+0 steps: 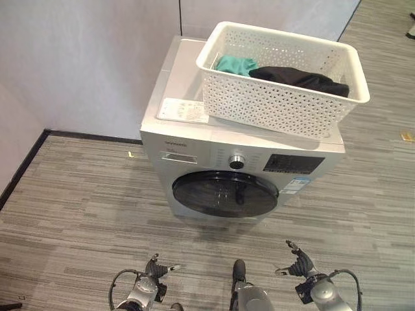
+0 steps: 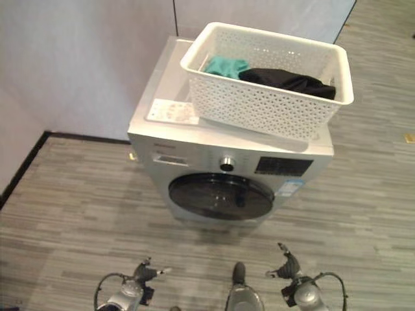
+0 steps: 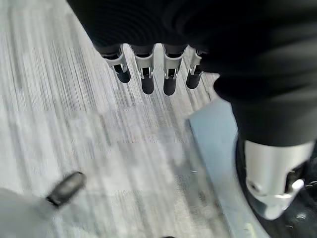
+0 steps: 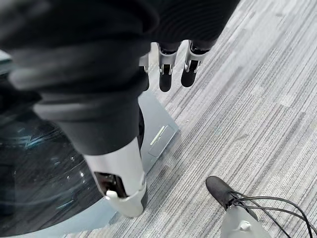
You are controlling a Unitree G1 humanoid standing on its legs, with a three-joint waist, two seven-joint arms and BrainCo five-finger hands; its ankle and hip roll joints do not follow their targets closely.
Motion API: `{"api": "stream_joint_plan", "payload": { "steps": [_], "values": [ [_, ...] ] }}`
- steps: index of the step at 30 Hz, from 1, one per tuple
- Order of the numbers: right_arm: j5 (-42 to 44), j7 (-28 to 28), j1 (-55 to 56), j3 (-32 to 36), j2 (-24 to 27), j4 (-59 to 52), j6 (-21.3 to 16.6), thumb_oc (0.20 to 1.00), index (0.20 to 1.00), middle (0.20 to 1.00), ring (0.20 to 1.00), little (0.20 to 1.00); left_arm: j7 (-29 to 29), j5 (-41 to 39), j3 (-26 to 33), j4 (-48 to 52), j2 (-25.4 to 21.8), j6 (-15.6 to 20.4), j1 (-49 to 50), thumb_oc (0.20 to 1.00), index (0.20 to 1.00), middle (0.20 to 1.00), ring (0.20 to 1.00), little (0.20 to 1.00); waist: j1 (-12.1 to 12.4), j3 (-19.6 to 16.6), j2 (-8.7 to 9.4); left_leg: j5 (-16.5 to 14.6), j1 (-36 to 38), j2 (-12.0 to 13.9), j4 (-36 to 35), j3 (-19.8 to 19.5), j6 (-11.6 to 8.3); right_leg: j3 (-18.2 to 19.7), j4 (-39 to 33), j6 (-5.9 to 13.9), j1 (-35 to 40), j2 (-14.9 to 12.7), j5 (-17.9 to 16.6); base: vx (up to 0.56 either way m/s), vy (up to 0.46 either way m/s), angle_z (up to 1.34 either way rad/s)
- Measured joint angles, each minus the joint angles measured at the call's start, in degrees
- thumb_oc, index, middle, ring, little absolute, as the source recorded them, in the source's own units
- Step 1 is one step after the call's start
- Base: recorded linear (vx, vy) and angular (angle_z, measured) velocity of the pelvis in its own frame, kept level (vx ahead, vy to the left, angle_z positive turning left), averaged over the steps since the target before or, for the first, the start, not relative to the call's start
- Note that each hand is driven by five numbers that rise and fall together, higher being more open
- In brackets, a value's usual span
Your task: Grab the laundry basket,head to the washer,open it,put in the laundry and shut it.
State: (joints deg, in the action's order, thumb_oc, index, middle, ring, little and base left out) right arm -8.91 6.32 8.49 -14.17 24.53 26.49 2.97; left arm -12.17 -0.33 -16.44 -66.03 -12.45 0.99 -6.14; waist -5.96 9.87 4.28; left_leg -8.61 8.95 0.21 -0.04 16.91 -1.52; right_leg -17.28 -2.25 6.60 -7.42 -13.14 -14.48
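Two garments lie in the laundry basket (image 1: pixel 283 71), which is set on top of the washer (image 1: pixel 194 129), door (image 1: pixel 225 193) shut. Ahead and above both empty hands it stands, left hand (image 1: pixel 153 269) and right hand (image 1: pixel 298 264) held low with fingers relaxed, about equally near.

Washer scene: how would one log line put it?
basket: on washer | door: shut | left hand: open, low | right hand: open, low

Left robot hand (image 3: pixel 148 44) wears a dark ribbed cover, and from under it comes a row of silver fingers (image 3: pixel 144 67) capped with rounded black tips. Right robot hand (image 4: pixel 148 29) is built the same, its thick dark-sleeved thumb ending in a glossy silver shell. From the head views, both forearms are silver-grey, dark at the wrists.
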Motion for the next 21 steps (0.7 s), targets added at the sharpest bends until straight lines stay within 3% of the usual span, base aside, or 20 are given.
{"api": "stream_joint_plan", "payload": {
  "steps": [3, 4, 5, 6, 8, 9, 10, 11, 14, 17, 18, 21],
  "values": [
    [-3.5, 1.6, -3.06, 0.04, 0.18, 1.65, 0.65, 1.0, 1.0, 1.0, 1.0, 1.0, -0.07, 0.85, 1.84, -0.42, -2.02, -0.18, 1.03, 1.0, 1.0, 1.0, 1.0, 1.0, 0.35, 0.26, -0.5, 0.11, -2.3, 0.35, 2.63, 1.05, 0.37, 2.15, -0.92, -0.14, -1.45, -0.37, -5.65, -0.19, -0.032, -0.24],
    [-4.03, 2.12, -3.44, 0.15, 0.49, 1.93, 0.98, 1.0, 1.0, 1.0, 1.0, 1.0, -0.16, 0.81, 2.74, -0.45, -1.93, -0.22, 1.02, 1.0, 1.0, 1.0, 1.0, 1.0, 0.37, 0.5, -1.32, 0.25, -2.98, 0.89, 2.73, 0.58, 1.13, 3.62, 0.02, 0.17, -1.57, -0.31, -4.79, -0.05, -0.134, 0.55],
    [-5.63, 2.61, -3.27, 0.65, 1.18, 1.87, 1.91, 1.0, 1.0, 1.0, 1.0, 1.0, -0.39, 0.77, 3.65, 0.04, -0.97, -0.16, -0.56, 1.0, 1.0, 1.0, 1.0, 1.0, 0.74, 0.88, -3.33, 0.9, -3.07, 2.33, 2.18, -1.79, 1.96, 6.95, 7.0, 0.38, -2.0, 0.32, 2.73, -0.03, -0.188, 0.52],
    [-6.03, 2.65, -3.3, 0.63, 1.13, 1.39, 1.87, 1.0, 1.0, 1.0, 1.0, 1.0, -0.53, 0.77, 3.78, 0.15, -1.42, -0.09, -0.1, 1.0, 1.0, 1.0, 1.0, 1.0, 1.65, 0.41, -3.54, 1.33, -2.82, 2.38, 1.47, -2.03, 1.69, 6.81, 7.34, 0.67, -1.28, 0.16, 3.23, -0.02, -0.264, 0.49],
    [-6.69, 3.6, -4.74, 0.9, 1.49, 2.05, 1.97, 1.0, 1.0, 1.0, 1.0, 1.0, -0.66, 0.67, 5.02, 0.35, -0.8, -0.13, 0.83, 1.0, 1.0, 1.0, 1.0, 1.0, 4.26, -0.16, -4.33, 1.99, -3.41, 3.74, 1.95, -2.95, 1.76, 8.97, 12.42, 1.62, 0.77, -0.65, 10.84, 0.0, -0.111, 0.26],
    [-7.77, 3.7, -4.57, 1.66, 2.02, 1.49, 2.09, 1.0, 1.0, 1.0, 1.0, 1.0, -0.65, 0.68, 4.79, 1.47, -0.75, -0.05, 1.37, 1.0, 1.0, 1.0, 1.0, 1.0, 5.11, -0.95, -4.41, 2.39, -3.6, 3.89, 1.29, -4.04, 1.14, 8.58, 10.3, 2.53, 2.56, -0.65, 11.54, -0.03, -0.133, 0.27],
    [-7.85, 3.99, -5.02, 1.73, 2.03, 0.6, 2.02, 1.0, 1.0, 1.0, 1.0, 1.0, -0.65, 0.68, 4.77, 2.58, -1.71, 0.07, 2.58, 1.0, 1.0, 1.0, 1.0, 1.0, 6.43, -1.56, -2.61, 2.92, -3.99, 2.85, 0.87, -4.42, -0.05, 9.2, 5.83, 2.36, 5.08, -1.6, 10.18, -0.04, -0.217, 0.08],
    [-8.38, 4.28, -7.72, 1.45, 1.96, 1.06, 1.9, 1.0, 1.0, 1.0, 1.0, 1.0, -0.66, 0.27, 5.14, 2.41, -2.25, 0.0, 3.11, 1.0, 1.0, 1.0, 1.0, 1.0, 7.05, -1.38, -1.53, 3.75, -4.25, 3.47, 0.63, -4.31, -1.02, 8.61, 3.84, 3.56, 5.84, -1.57, 11.36, -0.05, -0.366, -0.1],
    [-10.1, 6.32, -10.99, 2.62, 4.82, 1.08, 2.23, 1.0, 1.0, 1.0, 1.0, 1.0, -0.66, -3.81, 7.29, 5.54, -0.23, 0.26, 5.97, 1.0, 1.0, 1.0, 1.0, 1.0, 7.46, -1.81, -2.58, 5.63, -6.98, 7.29, 0.11, -5.51, -3.4, 6.77, -2.86, 1.3, 7.03, 3.16, 7.81, 0.0, -0.211, 0.08],
    [-10.11, 6.43, -10.89, 2.97, 6.43, 1.51, 2.36, 1.0, 1.0, 1.0, 1.0, 1.0, -0.43, -4.34, 6.5, 7.17, 0.72, 0.72, 6.44, 1.0, 1.0, 1.0, 1.0, 1.0, 7.39, -1.84, -2.5, 7.04, -7.04, 8.89, -1.24, -7.75, -3.91, 4.32, -2.87, 0.62, 7.62, 4.61, 8.17, -0.02, -0.097, 0.36],
    [-10.17, 6.78, -11.31, 2.97, 7.04, 1.79, 2.33, 1.0, 1.0, 1.0, 1.0, 1.0, -0.05, -4.32, 5.98, 8.16, 0.99, 1.0, 7.15, 1.0, 1.0, 1.0, 1.0, 1.0, 7.48, -1.69, -2.83, 7.8, -7.87, 9.38, -1.54, -8.74, -4.89, 3.33, -3.4, 0.43, 7.54, 5.07, 8.17, -0.08, -0.096, 0.36],
    [-10.14, 7.77, -12.7, 2.83, 7.53, 4.68, 2.31, 1.0, 1.0, 1.0, 1.0, 1.0, 0.27, -4.33, 4.45, 11.13, 1.04, 1.79, 7.33, 1.0, 1.0, 1.0, 1.0, 1.0, 7.5, -1.34, -3.38, 9.29, -9.2, 8.97, -2.53, -11.25, -5.22, 0.98, -3.4, 0.27, 7.34, 4.94, 8.12, -0.06, -0.043, 0.42]
  ]
}}
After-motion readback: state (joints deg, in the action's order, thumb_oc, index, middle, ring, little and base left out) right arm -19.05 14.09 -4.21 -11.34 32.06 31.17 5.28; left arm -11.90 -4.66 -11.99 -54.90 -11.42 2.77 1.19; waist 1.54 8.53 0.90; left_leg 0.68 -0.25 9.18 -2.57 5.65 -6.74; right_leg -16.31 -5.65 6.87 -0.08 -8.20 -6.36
